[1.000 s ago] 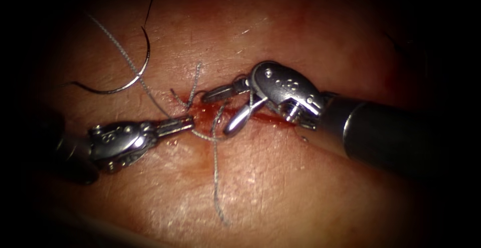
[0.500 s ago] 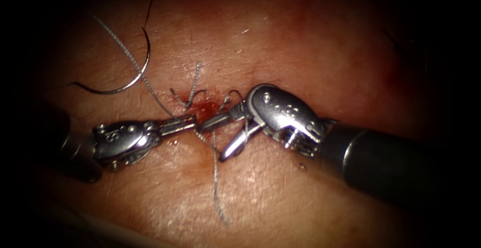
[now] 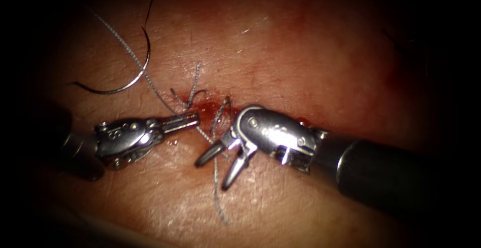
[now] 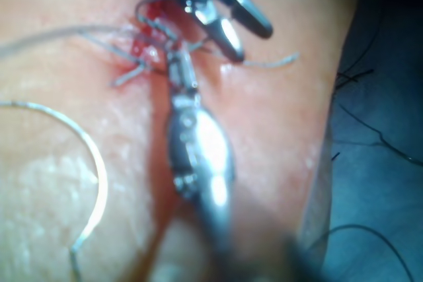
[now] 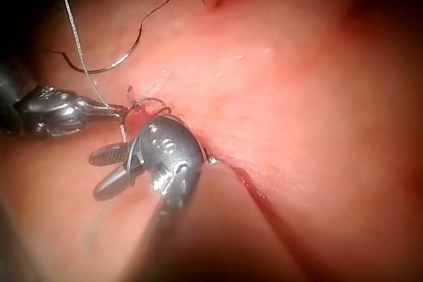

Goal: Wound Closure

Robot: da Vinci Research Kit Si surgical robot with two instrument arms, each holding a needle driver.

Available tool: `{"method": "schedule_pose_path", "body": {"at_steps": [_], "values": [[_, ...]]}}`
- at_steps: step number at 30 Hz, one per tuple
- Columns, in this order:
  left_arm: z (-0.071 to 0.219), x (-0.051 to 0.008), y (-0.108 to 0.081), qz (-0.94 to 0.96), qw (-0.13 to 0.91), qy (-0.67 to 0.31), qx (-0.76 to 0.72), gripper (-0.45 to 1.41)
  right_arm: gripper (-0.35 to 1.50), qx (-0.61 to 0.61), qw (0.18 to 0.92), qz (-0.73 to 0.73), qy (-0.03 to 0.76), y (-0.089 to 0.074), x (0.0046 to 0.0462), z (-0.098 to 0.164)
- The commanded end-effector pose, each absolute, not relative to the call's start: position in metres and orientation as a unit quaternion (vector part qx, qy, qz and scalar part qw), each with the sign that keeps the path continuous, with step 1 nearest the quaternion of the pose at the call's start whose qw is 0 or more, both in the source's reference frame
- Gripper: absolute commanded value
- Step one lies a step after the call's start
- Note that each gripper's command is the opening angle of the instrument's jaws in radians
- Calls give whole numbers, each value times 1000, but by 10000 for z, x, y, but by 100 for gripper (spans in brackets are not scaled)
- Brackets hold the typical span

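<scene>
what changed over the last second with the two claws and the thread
The right claw swung down from the cut's red fluid toward the picture's bottom, open and holding nothing, now straddling the hanging thread. The left claw stayed shut on the thread at the cut. The needle stayed lying free on the tissue, upper left.

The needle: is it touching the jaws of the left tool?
Apart. The endoscope view shows the needle lying free on the tissue, bare tissue between it and the left tool, shut on thread.
</scene>
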State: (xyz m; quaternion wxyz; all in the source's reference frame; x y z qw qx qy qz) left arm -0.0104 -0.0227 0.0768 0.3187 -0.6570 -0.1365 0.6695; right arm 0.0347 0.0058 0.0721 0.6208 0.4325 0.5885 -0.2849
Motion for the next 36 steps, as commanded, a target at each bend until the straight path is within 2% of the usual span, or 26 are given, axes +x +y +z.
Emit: {"method": "schedule_pose_path", "body": {"at_steps": [1,2,8,18,27,29,30,31,36], "values": [[773,-104,-238,670,319,-138,-655,-45,39,433,618,-296,585,55,363,725],[772,-104,-238,670,319,-139,-656,-45,42,430,618,-308,581,55,368,723],[769,-106,-239,669,319,-141,-656,-45,36,413,636,-363,541,51,380,722],[766,-106,-239,669,320,-142,-656,-45,31,415,650,-414,483,40,373,734],[764,-102,-237,668,319,-144,-656,-45,24,384,674,-440,453,32,386,755],[764,-103,-238,668,319,-144,-656,-45,-6,382,677,-441,448,32,388,755],[764,-103,-238,668,319,-144,-656,-45,-28,381,679,-442,445,33,388,755],[764,-103,-239,668,319,-144,-656,-45,-35,383,681,-446,437,33,387,754],[762,-102,-242,668,319,-144,-656,-45,-35,364,701,-437,430,42,381,749]]}}
